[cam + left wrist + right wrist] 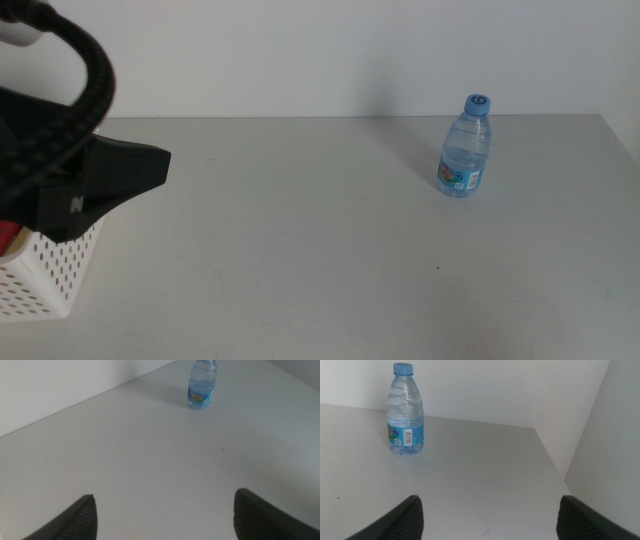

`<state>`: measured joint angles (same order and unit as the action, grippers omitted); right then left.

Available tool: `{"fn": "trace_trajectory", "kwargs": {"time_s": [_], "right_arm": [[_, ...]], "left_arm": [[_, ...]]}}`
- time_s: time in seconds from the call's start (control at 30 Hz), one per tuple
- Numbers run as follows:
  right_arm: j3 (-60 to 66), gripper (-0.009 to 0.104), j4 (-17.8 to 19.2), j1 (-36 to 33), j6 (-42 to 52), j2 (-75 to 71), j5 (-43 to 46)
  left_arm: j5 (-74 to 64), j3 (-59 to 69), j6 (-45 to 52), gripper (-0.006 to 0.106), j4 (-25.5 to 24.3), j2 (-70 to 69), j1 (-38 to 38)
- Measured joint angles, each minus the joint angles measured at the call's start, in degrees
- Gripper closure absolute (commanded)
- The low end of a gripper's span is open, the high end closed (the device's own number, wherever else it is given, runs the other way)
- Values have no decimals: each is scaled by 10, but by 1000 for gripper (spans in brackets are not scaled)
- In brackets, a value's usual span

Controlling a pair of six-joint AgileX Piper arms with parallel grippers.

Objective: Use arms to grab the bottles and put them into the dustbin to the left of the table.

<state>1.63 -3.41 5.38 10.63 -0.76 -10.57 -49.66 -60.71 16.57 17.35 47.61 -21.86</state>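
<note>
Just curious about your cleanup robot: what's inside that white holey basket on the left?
Only a bit of something red shows at the dustbin rim. The left end effector, jaws open, and its cable cover the rest.

You've got bright, even, soft light throughout. The water bottle (465, 147) throws only a faint shadow leftward on the table (330, 250). The left arm (70, 150) looms dark and blurred close to the lens.

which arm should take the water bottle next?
Likely right. The water bottle stands upright on the table's right side, close ahead of the open right gripper. The open left gripper is over by the dustbin.
</note>
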Motion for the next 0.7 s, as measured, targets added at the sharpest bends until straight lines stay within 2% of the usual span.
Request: {"fn": "trace_trajectory", "kwargs": {"time_s": [0.4,0.5,0.7], "right_arm": [[0,26,13,0,4,1,30],[0,26,13,0,4,51,75],[0,26,13,-19,-14,227,241]], "left_arm": [[0,0,0,7,0,0,0],[0,0,0,7,0,0,0],[0,0,0,7,0,0,0]]}}
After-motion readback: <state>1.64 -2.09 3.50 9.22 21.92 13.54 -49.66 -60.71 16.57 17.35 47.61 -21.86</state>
